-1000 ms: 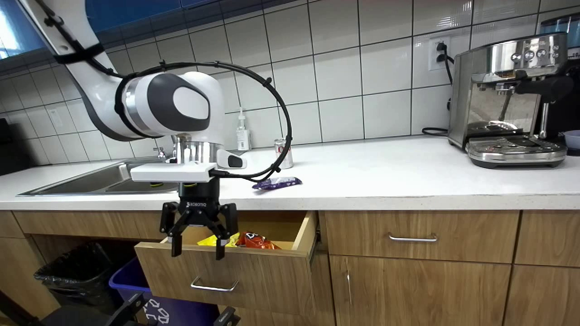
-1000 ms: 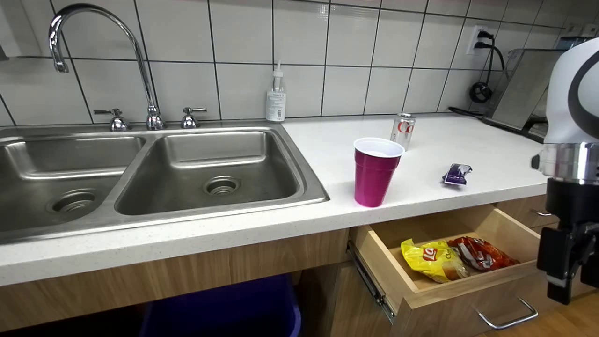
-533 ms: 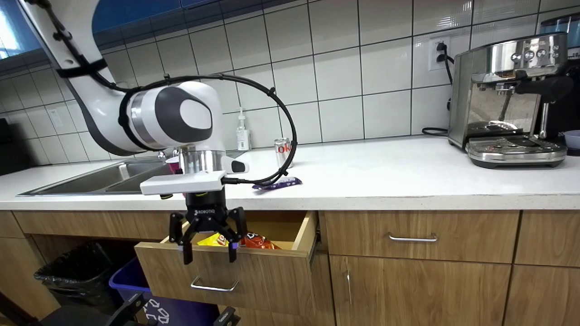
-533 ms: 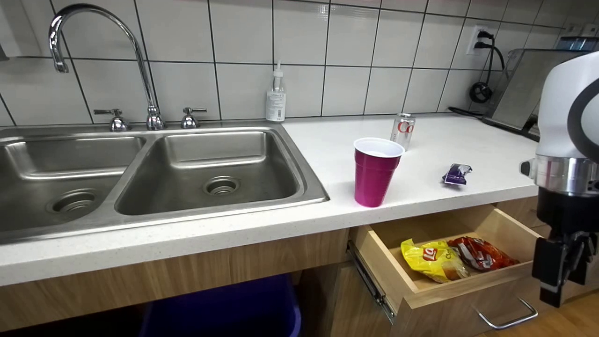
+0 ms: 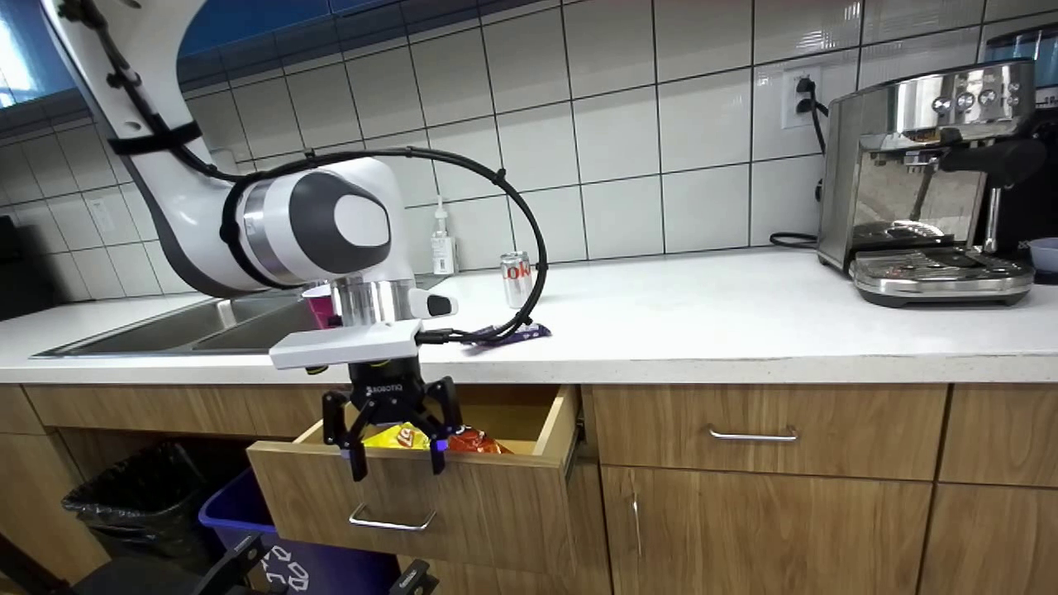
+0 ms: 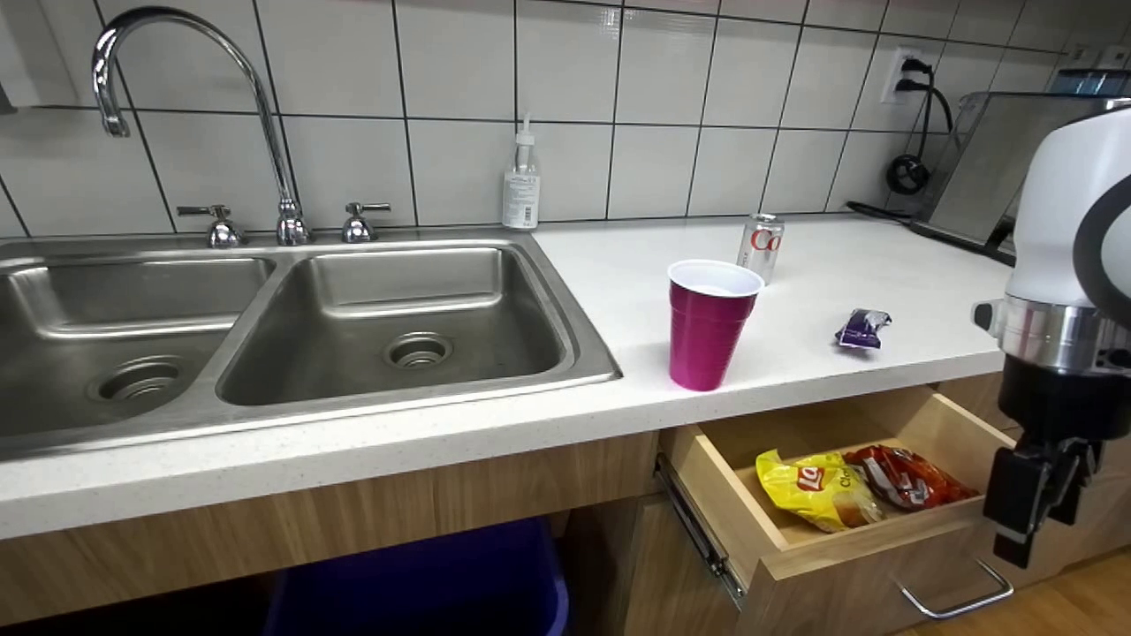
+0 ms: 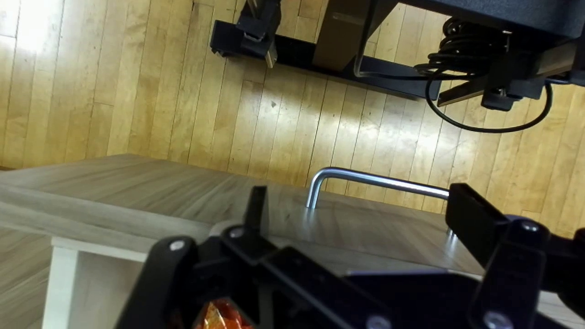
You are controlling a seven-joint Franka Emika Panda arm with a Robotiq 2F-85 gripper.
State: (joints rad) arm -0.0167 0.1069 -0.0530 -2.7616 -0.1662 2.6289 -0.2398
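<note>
My gripper (image 5: pixel 398 465) points down with its black fingers apart and nothing between them. It hangs by the front edge of a pulled-out wooden drawer (image 5: pixel 496 500); I cannot tell whether it touches it. It also shows at the right in an exterior view (image 6: pixel 1036 530). In the wrist view, the fingers (image 7: pixel 358 194) stand over the drawer front, the right one overlapping the end of the metal handle (image 7: pixel 379 179). A yellow chip bag (image 6: pixel 817 490) and a red chip bag (image 6: pixel 910 477) lie in the drawer. A bit of red bag (image 7: pixel 221 315) shows between gripper links.
On the white counter are a magenta cup (image 6: pixel 709 331), a soda can (image 6: pixel 760 247), a purple wrapper (image 6: pixel 861 329), a sink (image 6: pixel 592 353) and a coffee machine (image 5: pixel 934 186). A blue bin (image 5: pixel 331 566) and black-bagged bin (image 5: pixel 136 496) stand below. A black stand (image 7: pixel 384 75) is on the floor.
In an exterior view my gripper has moved right, dipping slightly, still open. The drawer front looks a sliver further in. The bags and counter items have not visibly moved otherwise.
</note>
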